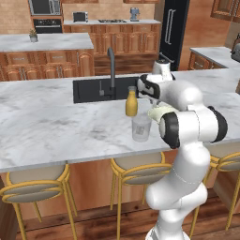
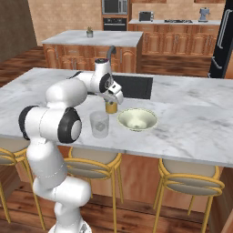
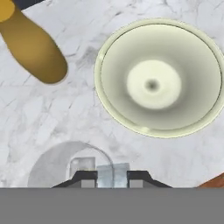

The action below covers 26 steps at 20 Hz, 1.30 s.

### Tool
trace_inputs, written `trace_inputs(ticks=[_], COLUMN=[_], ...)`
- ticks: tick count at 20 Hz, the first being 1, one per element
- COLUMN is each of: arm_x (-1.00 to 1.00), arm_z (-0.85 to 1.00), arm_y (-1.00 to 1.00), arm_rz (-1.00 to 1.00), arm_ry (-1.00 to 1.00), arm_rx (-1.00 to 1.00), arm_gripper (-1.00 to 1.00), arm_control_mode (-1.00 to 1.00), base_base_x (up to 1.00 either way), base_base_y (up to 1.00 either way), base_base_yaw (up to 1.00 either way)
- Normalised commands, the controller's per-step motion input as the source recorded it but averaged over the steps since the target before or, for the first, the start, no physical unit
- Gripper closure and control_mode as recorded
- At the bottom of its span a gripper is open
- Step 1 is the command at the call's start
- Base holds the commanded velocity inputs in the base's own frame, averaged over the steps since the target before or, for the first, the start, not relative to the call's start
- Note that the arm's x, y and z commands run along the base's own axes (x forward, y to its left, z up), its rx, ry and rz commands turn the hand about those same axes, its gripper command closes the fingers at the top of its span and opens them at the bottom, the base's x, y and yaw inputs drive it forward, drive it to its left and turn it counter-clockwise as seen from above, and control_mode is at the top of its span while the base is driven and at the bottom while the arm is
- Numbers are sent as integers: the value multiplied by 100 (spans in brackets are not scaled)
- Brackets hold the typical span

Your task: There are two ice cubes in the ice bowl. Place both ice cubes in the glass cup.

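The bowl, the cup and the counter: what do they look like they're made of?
Bowl: probably glazed ceramic, pale yellow-green, opaque, with a soft sheen. Cup: clear glass, or maybe plastic; the counter shows through it. Counter: polished marble or a lookalike, white with grey veins.

Standing upright on the marble counter: glass cup [image 2: 99,124], clear and straight-sided, holding one ice cube [image 3: 82,164]. Lying just beside it: ice bowl [image 2: 137,119], shallow, wide, pale yellow-green, light-rimmed, showing a bare inside. Held in the air between the gripper's fingers: second pale, translucent ice cube [image 3: 113,175].
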Motion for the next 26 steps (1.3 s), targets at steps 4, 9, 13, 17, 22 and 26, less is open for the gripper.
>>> trace_inputs(ticks=[4,9,13,17,22,26], arm_x=[4,19,0,0,6,18], arm_z=[16,0,-25,-15,-22,-35], arm_y=[90,25,-13,-5,0,1], arm_rz=[-2,0,0,0,0,0], arm_ry=[0,3,0,1,5,0], arm_rx=[0,0,9,9,0,-2], arm_gripper=[100,100,100,100,100,100], arm_control_mode=[-100,-100,-100,-100,-100,-100], base_base_x=[0,0,0,0,0,0], base_base_y=[0,0,0,0,0,0], base_base_yaw=[0,0,0,0,0,0])
